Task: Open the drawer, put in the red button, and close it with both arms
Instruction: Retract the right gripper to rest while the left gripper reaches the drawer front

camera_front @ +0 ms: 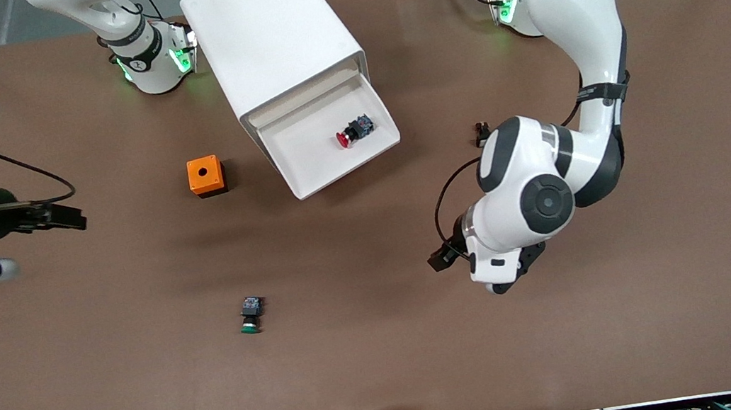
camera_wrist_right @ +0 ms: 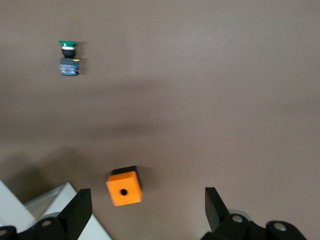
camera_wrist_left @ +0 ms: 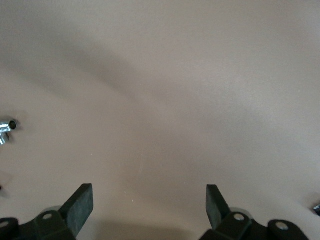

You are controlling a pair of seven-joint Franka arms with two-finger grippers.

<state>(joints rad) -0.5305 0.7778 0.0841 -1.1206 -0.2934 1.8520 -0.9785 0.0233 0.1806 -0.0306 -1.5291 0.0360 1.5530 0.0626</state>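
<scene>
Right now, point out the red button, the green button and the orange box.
red button (camera_front: 352,132), front view, on its black body, inside the open drawer.
green button (camera_front: 250,313), front view, on its black body.
orange box (camera_wrist_right: 124,188), right wrist view, on its top face.

Front view: high above the table (camera_front: 389,373), looking steeply down at the whole top; the arm bases stand along its upper edge, the cabinet (camera_front: 275,42) between them.
Left wrist view: close above bare table (camera_wrist_left: 165,100), facing down past its own fingertips (camera_wrist_left: 80,206).
Right wrist view: higher up, facing down past its own fingertips (camera_wrist_right: 79,210).
Shared, front and right wrist: the orange box (camera_front: 205,176) (camera_wrist_right: 124,188), the green button (camera_front: 251,315) (camera_wrist_right: 68,57), a corner of the cabinet (camera_wrist_right: 55,197).
Shared, front and left wrist: only the brown tabletop.
</scene>
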